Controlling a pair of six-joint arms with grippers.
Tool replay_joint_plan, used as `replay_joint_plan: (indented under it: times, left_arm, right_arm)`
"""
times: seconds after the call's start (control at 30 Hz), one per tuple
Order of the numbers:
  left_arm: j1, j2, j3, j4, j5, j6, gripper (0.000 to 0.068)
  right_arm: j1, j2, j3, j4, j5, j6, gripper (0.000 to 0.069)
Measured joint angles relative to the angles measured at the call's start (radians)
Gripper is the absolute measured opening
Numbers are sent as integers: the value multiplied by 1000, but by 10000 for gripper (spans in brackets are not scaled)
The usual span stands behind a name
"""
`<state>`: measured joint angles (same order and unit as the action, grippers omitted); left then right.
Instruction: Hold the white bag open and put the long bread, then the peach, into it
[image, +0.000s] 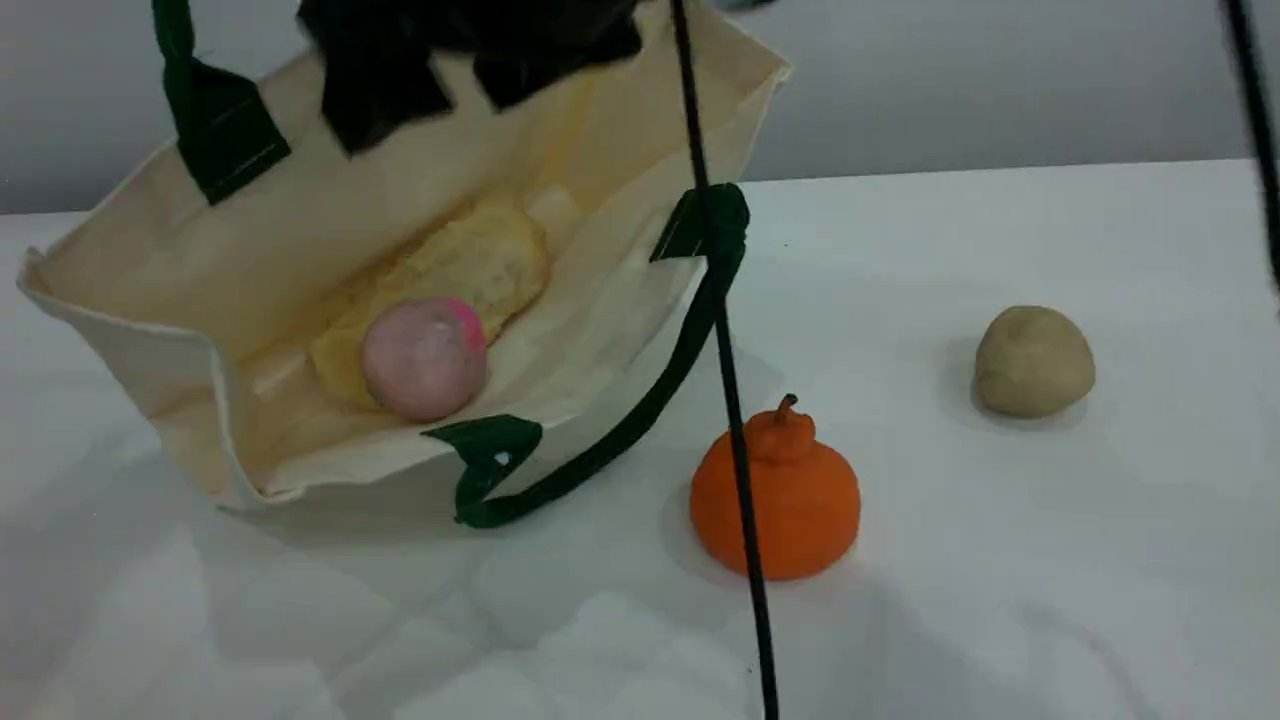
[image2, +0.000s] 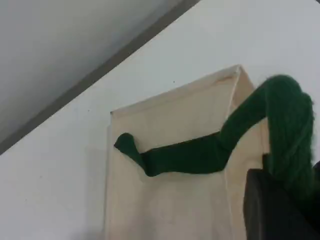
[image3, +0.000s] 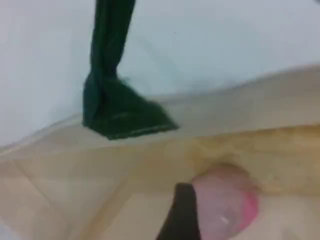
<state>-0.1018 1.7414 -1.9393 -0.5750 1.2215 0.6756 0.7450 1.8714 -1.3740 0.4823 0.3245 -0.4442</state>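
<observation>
A pink peach (image3: 227, 202) sits inside the white bag (image3: 75, 175), next to yellow bread (image3: 280, 150). A dark fingertip (image3: 182, 215) is well above the peach.

I see the white bag (image: 300, 240) on the table's (image: 1000, 560) left, mouth toward the camera; the long bread (image: 480, 265) lies inside it, the peach (image: 425, 357) resting on the bread's near end; right of the bag, the stemmed fruit (image: 778, 495) in front; the round lump (image: 1033, 360) farther right, behind.
</observation>
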Motion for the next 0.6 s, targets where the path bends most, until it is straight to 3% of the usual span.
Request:
replay_joint_plan:
  times: [0.2, 0.5, 0.6]
  left_arm:
    - [0, 0, 0, 0, 0, -2, 96]
    - [0, 0, 0, -4, 0, -2, 99]
    - [0, 0, 0, -13, -2, -2, 153]
  right_arm:
    - [-98, -125, 0, -48, 93, 26, 589]
    - [-371, -256, 0, -89, 218, 75, 589]
    - [-462, -259, 0, -89, 268, 81, 589]
